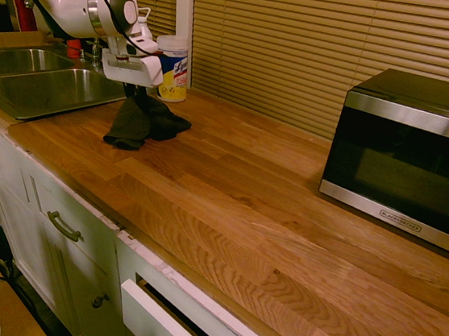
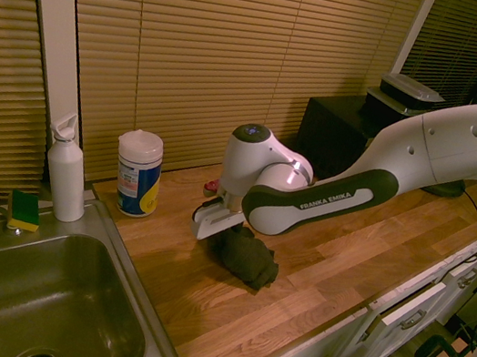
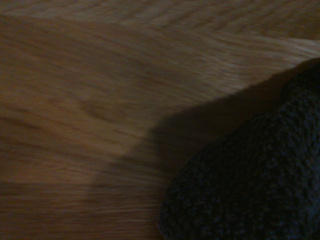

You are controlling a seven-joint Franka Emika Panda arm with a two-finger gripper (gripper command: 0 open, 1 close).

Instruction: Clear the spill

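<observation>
Dark grey cloth, wood-grain counter

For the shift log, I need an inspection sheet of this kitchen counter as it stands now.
Surface: wooden countertop, dry where visible.
Job's things: spill, nothing seen; dark cloth bunched on the counter under the gripper.
Clutter: wipes canister, white bottle and sponge near the sink.
Grippers: down at the cloth; fingers hidden.
Cables: nothing seen on the counter.
Surroundings: microwave, closed blinds, white cabinets.
</observation>
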